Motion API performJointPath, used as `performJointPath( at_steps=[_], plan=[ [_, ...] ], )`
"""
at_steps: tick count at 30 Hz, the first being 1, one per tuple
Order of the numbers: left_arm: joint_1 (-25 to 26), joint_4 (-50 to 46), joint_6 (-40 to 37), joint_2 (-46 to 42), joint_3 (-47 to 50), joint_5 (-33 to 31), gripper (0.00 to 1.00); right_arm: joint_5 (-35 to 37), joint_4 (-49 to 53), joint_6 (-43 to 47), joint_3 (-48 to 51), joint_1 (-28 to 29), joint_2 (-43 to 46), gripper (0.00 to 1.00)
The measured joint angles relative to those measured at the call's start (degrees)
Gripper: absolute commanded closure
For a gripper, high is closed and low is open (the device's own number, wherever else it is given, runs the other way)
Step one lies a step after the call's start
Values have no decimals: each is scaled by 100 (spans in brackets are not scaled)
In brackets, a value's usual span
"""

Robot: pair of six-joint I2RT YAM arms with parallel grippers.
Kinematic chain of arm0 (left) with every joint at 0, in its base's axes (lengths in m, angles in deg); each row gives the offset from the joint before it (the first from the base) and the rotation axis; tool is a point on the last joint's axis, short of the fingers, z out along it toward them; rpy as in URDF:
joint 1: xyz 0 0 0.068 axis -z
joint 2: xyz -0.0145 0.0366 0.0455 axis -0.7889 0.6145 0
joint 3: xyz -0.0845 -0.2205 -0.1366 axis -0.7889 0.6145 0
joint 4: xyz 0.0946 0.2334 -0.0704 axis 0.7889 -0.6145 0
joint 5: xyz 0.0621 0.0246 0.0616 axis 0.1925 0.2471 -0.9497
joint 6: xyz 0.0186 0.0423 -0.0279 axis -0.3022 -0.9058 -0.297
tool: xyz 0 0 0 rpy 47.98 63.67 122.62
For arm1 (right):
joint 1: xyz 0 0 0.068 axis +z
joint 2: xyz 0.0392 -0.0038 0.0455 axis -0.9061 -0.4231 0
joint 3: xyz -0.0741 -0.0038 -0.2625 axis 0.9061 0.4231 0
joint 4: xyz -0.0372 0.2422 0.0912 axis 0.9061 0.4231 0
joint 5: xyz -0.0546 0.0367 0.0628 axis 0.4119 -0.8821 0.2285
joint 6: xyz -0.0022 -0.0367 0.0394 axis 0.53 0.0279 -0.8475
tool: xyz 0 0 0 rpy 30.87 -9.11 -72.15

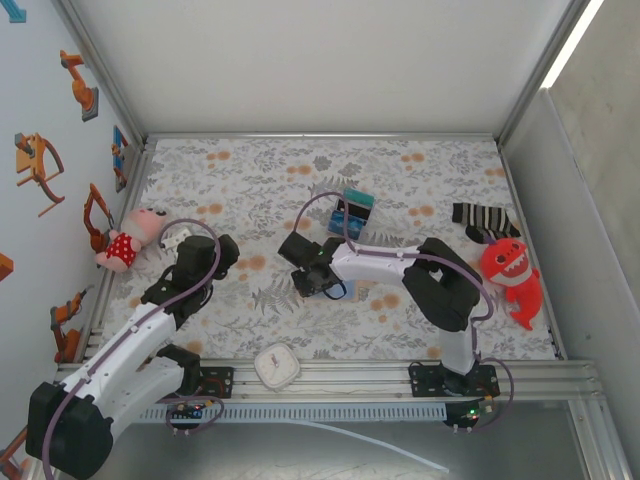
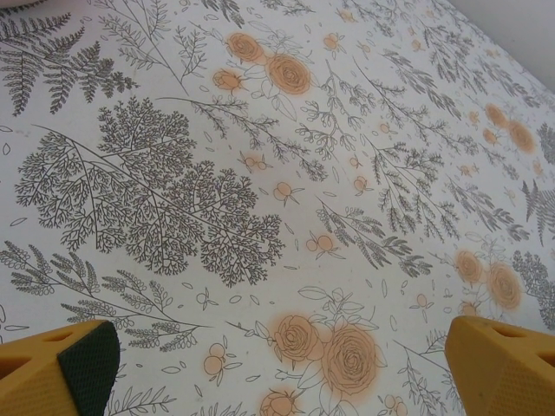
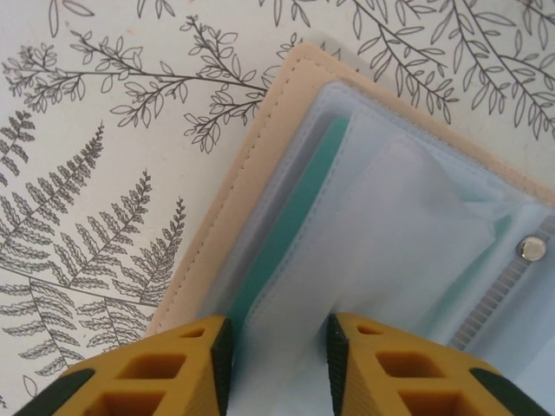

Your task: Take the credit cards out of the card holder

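Over on the left side of the table, the left gripper (image 2: 282, 368) hangs above bare floral tablecloth (image 2: 173, 199). Its yellow fingers are spread wide with nothing between them, and it is well apart from the job.

Moving across to the middle, just in front of the teal, blue and black block (image 1: 351, 212), the right gripper (image 3: 277, 334) is down at the card holder (image 3: 408, 225), so the right arm is plainly the nearer one. The holder lies open and flat, tan outside against the cloth and pale blue sleeves facing up. It stretches straight away from the fingertips, with its stitched tan edge running slantwise along one side.

A teal card (image 3: 290, 221) sits in a sleeve with its long edge parallel to that tan border. It ends right beside one fingertip, not in the gap. Between the two fingers is a loose, clear-blue sleeve leaf (image 3: 390, 199). The fingers stand narrow around it, but I cannot tell whether the pads are biting on it or only flanking it.

By my reckoning the coming pull has to run along the card's long edge, and the fingers would want shifting sideways toward the tan border to catch the card itself. Farther right, a snap stud (image 3: 531, 250) sits by a ribbed strip.
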Motion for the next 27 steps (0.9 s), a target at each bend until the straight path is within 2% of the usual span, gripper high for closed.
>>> performJointPath(
  at_steps=[6,13,23,27],
  plan=[
    [0,-50,-37,-26,-4,72,3,-133,-120,24,155,-11,116,75],
    [33,-87,-188,-164,-175,199,3,-433,-142,107,450,-11,400,73],
    [122,-85,-361,-146,-437,214,3,-61,164,166,446,-11,487,72],
    [157,-90,-404,-144,-455,210,3,140,326,170,437,-11,490,68]
  ],
)
